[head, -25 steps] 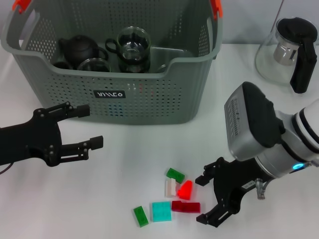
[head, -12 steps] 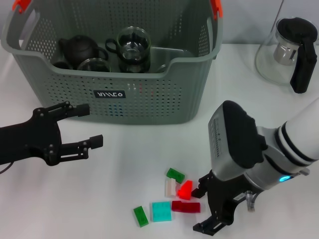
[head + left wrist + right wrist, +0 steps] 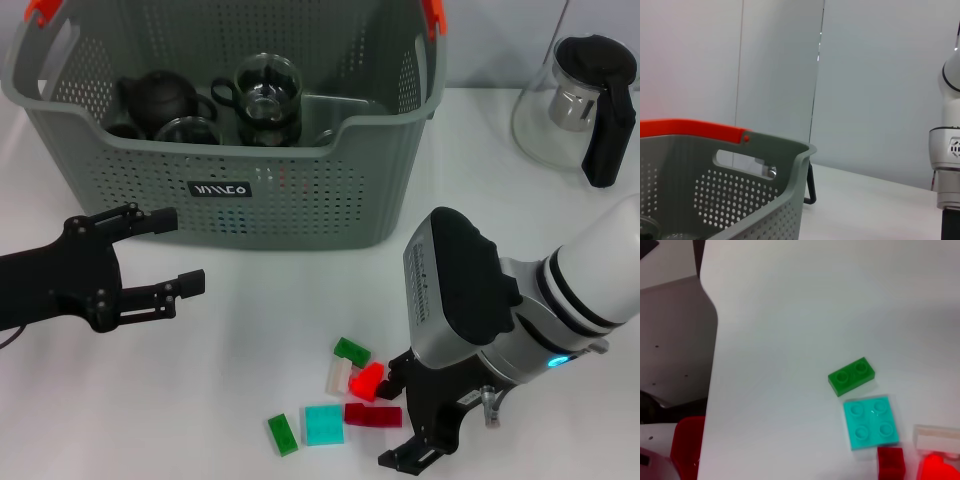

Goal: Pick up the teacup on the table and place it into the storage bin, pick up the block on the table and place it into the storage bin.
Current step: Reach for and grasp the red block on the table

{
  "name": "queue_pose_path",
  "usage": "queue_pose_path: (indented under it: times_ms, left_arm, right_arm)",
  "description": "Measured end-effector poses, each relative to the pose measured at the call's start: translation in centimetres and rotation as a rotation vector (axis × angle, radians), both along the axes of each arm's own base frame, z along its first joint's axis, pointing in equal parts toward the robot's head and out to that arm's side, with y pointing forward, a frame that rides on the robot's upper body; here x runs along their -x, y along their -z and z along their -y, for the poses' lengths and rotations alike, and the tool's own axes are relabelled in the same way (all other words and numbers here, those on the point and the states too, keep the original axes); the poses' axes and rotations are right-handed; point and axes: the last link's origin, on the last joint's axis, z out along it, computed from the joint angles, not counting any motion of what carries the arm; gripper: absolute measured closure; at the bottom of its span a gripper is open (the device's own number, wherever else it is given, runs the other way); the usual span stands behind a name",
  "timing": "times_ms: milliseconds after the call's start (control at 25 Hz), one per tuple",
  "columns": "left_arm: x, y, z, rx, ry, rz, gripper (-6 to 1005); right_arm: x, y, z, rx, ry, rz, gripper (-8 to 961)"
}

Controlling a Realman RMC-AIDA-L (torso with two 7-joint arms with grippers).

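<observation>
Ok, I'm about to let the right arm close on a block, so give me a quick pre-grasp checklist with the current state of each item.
1. Right gripper open: ok.
2. Dark red block between its fingers: ok, though the bright red block lies close by.
3. Neighbouring turquoise block clear of the fingers: ok.
4. Storage bin has room: ok, the far right looks free.
5. Left gripper out of the way, open: ok.
6. Fingertip height above the table: low, within a few centimetres.

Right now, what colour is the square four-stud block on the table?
Teal/turquoise square block, clearest in the right wrist view; also visible in the head view.
</observation>
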Motion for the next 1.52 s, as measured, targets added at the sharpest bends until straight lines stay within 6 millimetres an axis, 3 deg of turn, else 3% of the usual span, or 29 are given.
queue_pose_path:
  times_ms: [960,1080,1280,1520]
  left_arm:
    - [-0.02,-0.03,-0.15,-0.005,-0.003,0.001,157]
    - [-0.02,-0.04,-0.15,-0.006,-0.004,0.001,158]
    - [-0.01,-0.06,-0.17,-0.009,-0.003,0.001,158]
    - [0.04,-0.08,-0.16,-0.012,-0.005,0.000,158]
  right_arm:
    - [0.06,-0.15,0.05,0.002,0.011,0.010,148]
    - [0.22,-0.16,-0.01,0.000,0.011,0.010,178]
    - [0.42,0.07,-0.02,-0.002,0.007,0.017,384]
    - [0.51,0.23,-0.06,-0.008,-0.001,0.018,450]
